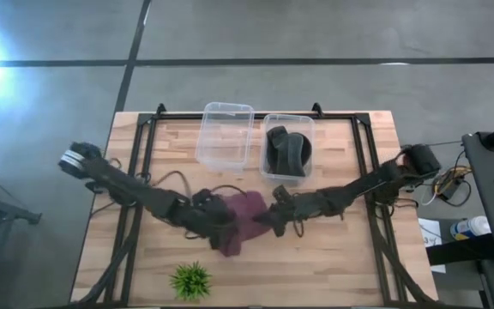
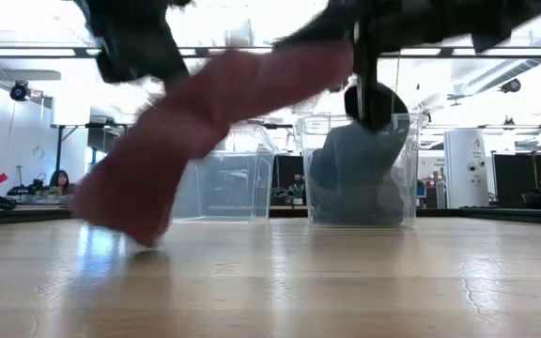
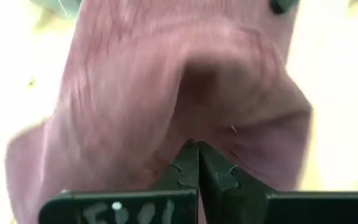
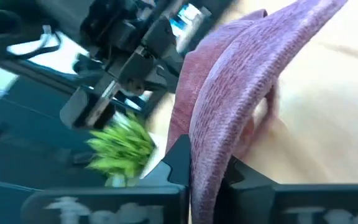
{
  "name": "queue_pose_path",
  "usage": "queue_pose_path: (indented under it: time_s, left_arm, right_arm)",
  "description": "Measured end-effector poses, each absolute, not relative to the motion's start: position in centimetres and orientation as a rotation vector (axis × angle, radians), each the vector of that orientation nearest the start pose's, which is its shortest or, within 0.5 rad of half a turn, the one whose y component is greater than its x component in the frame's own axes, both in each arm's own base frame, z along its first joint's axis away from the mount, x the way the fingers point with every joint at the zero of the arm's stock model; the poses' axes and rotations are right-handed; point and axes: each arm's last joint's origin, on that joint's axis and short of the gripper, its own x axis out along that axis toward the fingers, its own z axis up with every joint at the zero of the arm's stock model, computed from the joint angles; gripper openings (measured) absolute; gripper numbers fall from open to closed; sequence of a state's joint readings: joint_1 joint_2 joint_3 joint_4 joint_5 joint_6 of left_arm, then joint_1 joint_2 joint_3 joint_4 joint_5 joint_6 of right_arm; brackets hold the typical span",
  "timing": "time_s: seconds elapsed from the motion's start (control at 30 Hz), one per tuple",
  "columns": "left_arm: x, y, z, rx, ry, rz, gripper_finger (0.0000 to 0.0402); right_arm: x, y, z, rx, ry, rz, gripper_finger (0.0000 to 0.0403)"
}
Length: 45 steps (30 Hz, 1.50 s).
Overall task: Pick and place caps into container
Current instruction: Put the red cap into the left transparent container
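1. Wooden planks made up the table (image 1: 333,257), and grey floor lay beyond it in our high view.
2. We saw two clear bins side by side at the far edge: the left bin (image 1: 225,133) held nothing we could see, and the right bin (image 1: 288,146) held dark caps (image 1: 286,150).
3. We found the maroon cap (image 1: 238,221) near the table's middle, stretched between both arms and lifted, with its lower end close to the wood in the low view.
4. Our left gripper (image 3: 197,163) was clamped together on the cap's cloth.
5. Our right gripper (image 4: 205,163) pinched a fold of the same cap between its fingers.
6. We noted a small green plant (image 1: 190,280) near the front edge, apart from the cap.
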<state>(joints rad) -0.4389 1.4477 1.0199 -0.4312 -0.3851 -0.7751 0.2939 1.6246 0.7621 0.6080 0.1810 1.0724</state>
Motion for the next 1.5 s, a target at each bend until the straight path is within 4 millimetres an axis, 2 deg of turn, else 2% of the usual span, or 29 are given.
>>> queue_pose_path:
  time_s: [0.17,0.27,0.4,0.5,0.63,0.8,0.93,1.03,1.13,1.27,1.37,1.5]
  left_arm:
    - [23.5,-12.0,29.1,-0.455,0.589,0.243,0.0]
    - [21.6,-11.5,31.4,-0.471,0.472,0.247,0.0]
    - [20.0,-10.5,33.2,-0.506,0.383,0.259,0.0]
    - [19.3,-10.0,34.0,-0.505,0.335,0.276,0.0]
    - [18.9,-9.7,34.3,-0.487,0.312,0.297,0.0]
    - [18.9,-9.8,34.2,-0.485,0.315,0.292,0.0]
    - [18.8,-9.9,34.2,-0.482,0.317,0.287,0.0]
    - [18.8,-9.9,34.2,-0.46,0.323,0.284,0.0]
    - [18.8,-9.9,34.2,-0.44,0.323,0.286,0.0]
    - [18.8,-9.8,34.2,-0.434,0.319,0.295,0.0]
    - [18.7,-9.8,34.2,-0.433,0.322,0.296,0.0]
    - [18.6,-9.7,34.4,-0.468,0.305,0.295,0.0]
  right_arm:
    - [30.7,8.5,25.1,0.867,0.183,-0.053,0.0012]
    - [30.1,7.5,29.0,0.749,0.065,-0.185,0.0012]
    - [29.9,4.8,33.2,0.596,-0.05,-0.471,0.0013]
    - [31.4,1.6,35.0,0.545,-0.028,-0.531,0.0013]
    - [34.5,-2.9,34.6,0.616,0.127,-0.548,0.0013]
    - [38.4,-7.2,33.4,0.681,0.266,-0.588,0.0013]
    - [40.7,-10.7,30.2,0.802,0.481,-0.659,0.0013]
    - [42.3,-12.0,28.2,0.818,0.575,-0.653,0.0021]
    - [43.7,-12.3,28.3,0.815,0.584,-0.636,0.0053]
    - [44.4,-12.0,29.2,0.743,0.615,-0.603,0.0114]
    - [43.8,-10.8,32.2,0.599,0.579,-0.625,0.0153]
    - [41.0,-8.8,36.3,0.411,0.607,-0.619,0.0186]
